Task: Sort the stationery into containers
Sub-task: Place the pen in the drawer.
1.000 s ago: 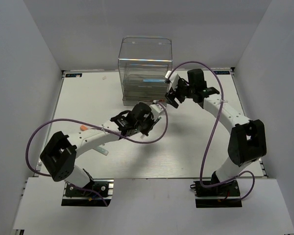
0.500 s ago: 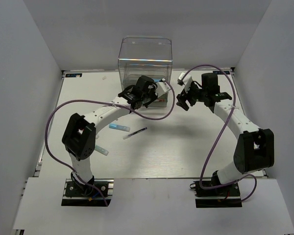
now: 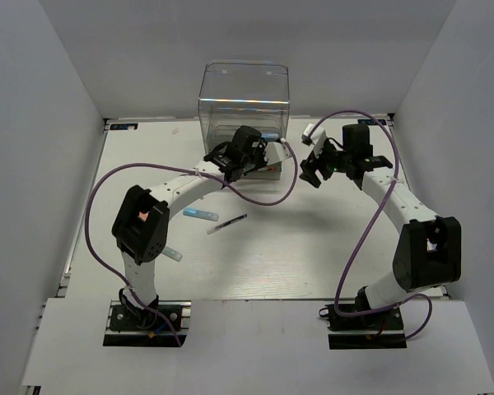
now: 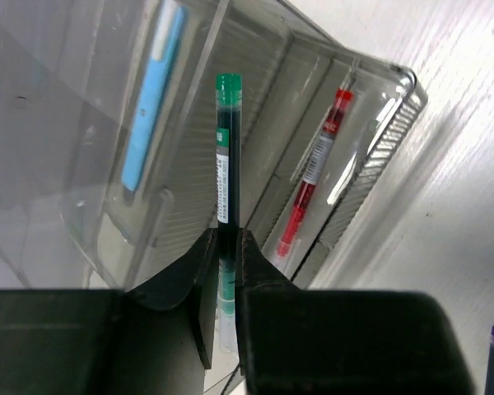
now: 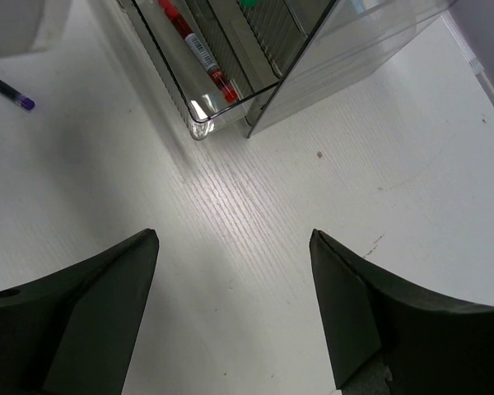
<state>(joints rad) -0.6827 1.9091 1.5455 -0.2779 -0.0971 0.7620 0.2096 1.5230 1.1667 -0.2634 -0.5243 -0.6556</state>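
Placing step in hand: left claw [image 4: 228, 240] pinches a green-capped pen [image 4: 225, 156] with the open drawer [image 4: 377, 146] just ahead of its tips, so lowering and release likely come next; right claw [image 5: 230, 247] stands spread and empty.

White arms [image 3: 181, 188] with black joints [image 3: 140, 224], black end effectors [image 4: 224, 247] and looping purple cables [image 3: 346, 113].

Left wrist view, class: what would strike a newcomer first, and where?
A green-capped pen stands out at centre, pinched in the shut left tool before the clear drawer box. On its right in the picture, a red pen lies in a pulled-out drawer; on its left, a light blue stick shows inside the box.
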